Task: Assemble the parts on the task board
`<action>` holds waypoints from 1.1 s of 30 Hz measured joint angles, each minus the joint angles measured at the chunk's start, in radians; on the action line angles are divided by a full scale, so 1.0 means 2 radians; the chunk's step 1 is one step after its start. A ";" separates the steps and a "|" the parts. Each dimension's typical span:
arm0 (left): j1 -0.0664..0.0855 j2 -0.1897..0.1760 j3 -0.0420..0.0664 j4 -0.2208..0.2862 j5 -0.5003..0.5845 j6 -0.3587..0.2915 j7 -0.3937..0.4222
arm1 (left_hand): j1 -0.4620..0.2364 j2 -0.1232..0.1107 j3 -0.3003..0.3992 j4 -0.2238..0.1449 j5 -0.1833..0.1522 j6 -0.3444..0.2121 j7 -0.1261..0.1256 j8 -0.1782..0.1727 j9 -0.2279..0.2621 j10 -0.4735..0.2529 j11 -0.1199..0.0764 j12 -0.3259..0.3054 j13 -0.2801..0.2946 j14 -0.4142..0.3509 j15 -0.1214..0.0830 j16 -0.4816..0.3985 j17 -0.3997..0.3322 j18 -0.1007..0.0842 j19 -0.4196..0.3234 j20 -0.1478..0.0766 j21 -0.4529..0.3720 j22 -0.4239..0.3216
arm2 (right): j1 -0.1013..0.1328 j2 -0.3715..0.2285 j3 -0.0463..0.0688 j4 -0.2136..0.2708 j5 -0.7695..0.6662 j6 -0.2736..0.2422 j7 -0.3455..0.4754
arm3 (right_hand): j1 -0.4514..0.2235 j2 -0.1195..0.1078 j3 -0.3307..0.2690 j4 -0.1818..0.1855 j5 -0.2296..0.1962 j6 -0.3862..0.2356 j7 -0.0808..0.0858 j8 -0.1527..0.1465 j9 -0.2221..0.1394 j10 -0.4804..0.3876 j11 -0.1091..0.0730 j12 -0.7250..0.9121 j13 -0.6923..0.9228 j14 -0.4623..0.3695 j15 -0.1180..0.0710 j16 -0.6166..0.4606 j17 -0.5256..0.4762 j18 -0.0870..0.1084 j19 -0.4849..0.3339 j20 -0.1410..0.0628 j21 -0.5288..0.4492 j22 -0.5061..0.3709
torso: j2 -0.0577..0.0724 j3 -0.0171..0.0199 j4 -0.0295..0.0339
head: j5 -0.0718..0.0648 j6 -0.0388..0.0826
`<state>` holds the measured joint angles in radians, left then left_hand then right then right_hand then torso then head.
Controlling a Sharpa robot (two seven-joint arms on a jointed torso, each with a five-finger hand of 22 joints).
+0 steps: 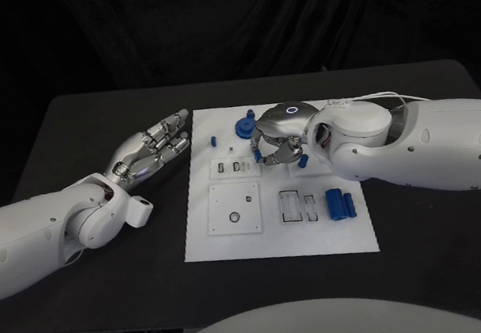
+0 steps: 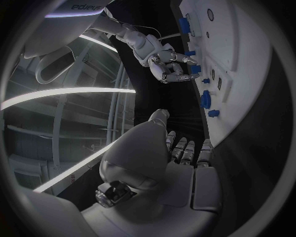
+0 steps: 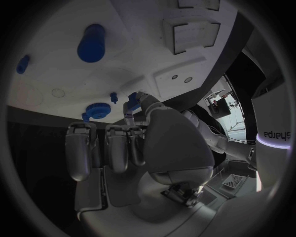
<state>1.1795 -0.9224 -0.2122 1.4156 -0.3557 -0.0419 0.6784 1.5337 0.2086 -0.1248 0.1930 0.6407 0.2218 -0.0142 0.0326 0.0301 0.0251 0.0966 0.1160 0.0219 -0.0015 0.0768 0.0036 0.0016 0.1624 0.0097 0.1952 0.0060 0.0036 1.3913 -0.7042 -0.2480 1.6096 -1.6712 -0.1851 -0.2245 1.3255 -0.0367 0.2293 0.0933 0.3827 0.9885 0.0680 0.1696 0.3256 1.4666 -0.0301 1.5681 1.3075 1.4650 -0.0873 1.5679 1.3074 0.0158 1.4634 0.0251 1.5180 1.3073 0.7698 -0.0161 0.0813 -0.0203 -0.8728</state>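
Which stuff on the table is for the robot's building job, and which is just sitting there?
For the job:
- task board
- small blue part pinched in the right hand
- blue gear
- two blue cylinders
- small blue peg

Just there:
- left hand, fingers apart, held above the black table beside the board

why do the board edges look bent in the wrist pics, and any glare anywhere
Left wrist view: fisheye curves the task board edge. Right wrist view: same bend on the board. Head view: edges straight, a small bright ring glints atop the right hand.
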 measured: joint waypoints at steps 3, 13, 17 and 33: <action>0.000 0.000 0.000 0.002 0.000 0.000 0.000 | 0.000 0.000 0.000 0.000 0.000 0.000 0.000 0.000 0.000 0.000 0.000 0.000 0.000 0.000 0.000 0.000 0.000 0.000 0.000 0.000 0.000 0.000 | -0.001 0.005 0.000 -0.004 -0.002 -0.001 -0.001 | 0.000 0.000 0.000 0.000 0.000 -0.001 0.001 0.000 0.000 0.000 0.000 0.000 0.000 0.000 0.000 0.000 0.000 0.000 0.000 0.000 0.000 0.000 | 0.000 -0.0003 0.0001 | -0.001 0.000; 0.000 -0.003 0.000 0.004 0.000 0.000 0.000 | 0.000 0.000 0.000 0.000 0.000 0.000 0.000 0.000 0.000 0.000 0.000 0.000 0.000 0.000 0.000 0.000 0.000 0.000 0.000 0.000 0.000 0.000 | -0.002 0.012 0.000 -0.006 -0.007 -0.006 -0.004 | -0.003 -0.003 0.000 0.000 0.000 -0.002 0.001 0.002 0.000 -0.002 0.002 0.000 0.000 0.000 0.000 0.000 0.000 0.000 0.000 0.000 0.000 0.000 | -0.001 -0.0003 0.0002 | 0.005 0.000; 0.000 -0.002 0.000 0.004 0.000 0.000 0.000 | 0.000 0.000 0.001 -0.001 0.000 0.000 0.000 0.000 0.000 0.000 0.000 0.000 0.000 0.000 0.000 0.000 0.000 0.000 0.000 0.000 0.000 0.000 | -0.003 0.014 0.000 -0.007 -0.008 -0.006 -0.006 | -0.003 -0.003 0.000 0.000 0.000 -0.002 0.002 0.002 0.000 0.000 0.003 0.000 0.000 0.001 0.001 0.000 0.000 0.000 0.000 0.000 0.000 0.000 | -0.001 -0.0001 0.0008 | 0.006 0.000; -0.001 0.000 0.000 0.003 0.000 0.000 0.000 | 0.000 0.000 0.001 -0.001 0.000 0.000 0.000 0.000 0.000 0.000 0.000 0.000 0.000 0.000 0.000 0.000 0.000 0.000 0.000 0.000 0.000 0.000 | -0.004 0.021 0.000 -0.015 -0.009 0.005 -0.012 | -0.008 -0.001 0.001 -0.003 0.000 -0.006 0.004 -0.001 0.001 0.000 0.003 0.000 0.000 0.000 0.003 0.000 0.000 0.000 0.002 0.002 -0.003 0.000 | -0.002 0.0001 0.0005 | 0.008 0.000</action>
<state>1.1781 -0.9230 -0.2124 1.4209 -0.3557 -0.0417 0.6784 1.5338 0.2086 -0.1220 0.1902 0.6407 0.2218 -0.0142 0.0326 0.0301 0.0250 0.0966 0.1160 0.0219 -0.0014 0.0768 0.0036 0.0010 0.1624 0.0097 0.1951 0.0060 0.0036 1.3833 -0.6614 -0.2478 1.5796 -1.6890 -0.1761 -0.2483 1.3100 -0.0396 0.2319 0.0880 0.3825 0.9762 0.0764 0.1684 0.3277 1.4657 -0.0238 1.5681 1.3073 1.4642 -0.0809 1.5679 1.3074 0.0159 1.4669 0.0286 1.5128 1.3078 0.7662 -0.0159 0.0824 -0.0050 -0.8729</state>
